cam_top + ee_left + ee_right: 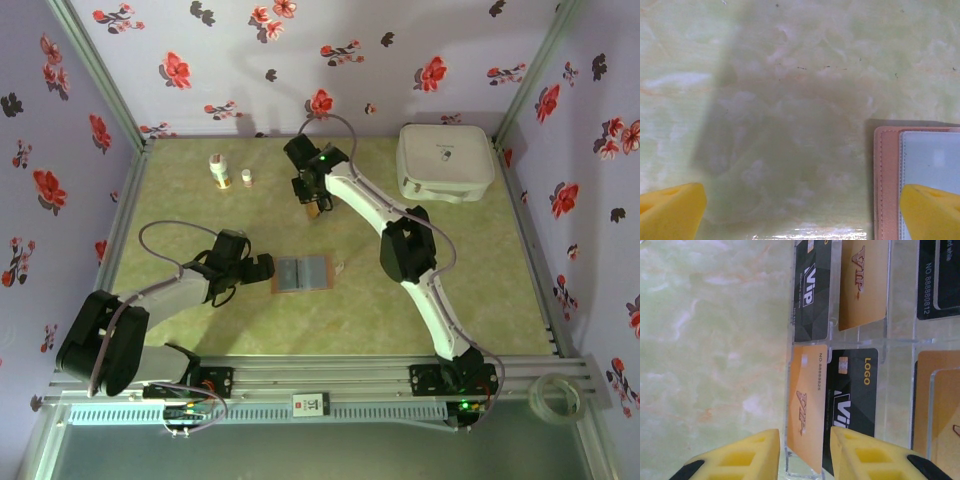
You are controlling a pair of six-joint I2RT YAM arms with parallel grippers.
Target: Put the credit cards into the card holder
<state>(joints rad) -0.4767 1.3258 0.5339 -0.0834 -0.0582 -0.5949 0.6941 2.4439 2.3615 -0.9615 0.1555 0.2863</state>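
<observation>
The right end effector is standing partly spread astride one end of 1 gold card, with a yellow finger lying beside each long edge. Whether it is pinching that card I cannot tell. The card's long axis is running in line with the fingers, and its lettering is reading sideways. It is sitting in a clear rack at the far middle of the counter. There 6 credit cards are showing, 3 gold and 3 black, all lying the same way. Bare counter is stretching away beside the rack.

The left end effector is spread wide, with 1 fingertip hanging over the left edge of the card holder. The card holder is lying open and flat at mid-counter, its long axis running left to right, with bare counter on its near and left sides. 1 white case is sitting far right, and 2 bottles far left.
</observation>
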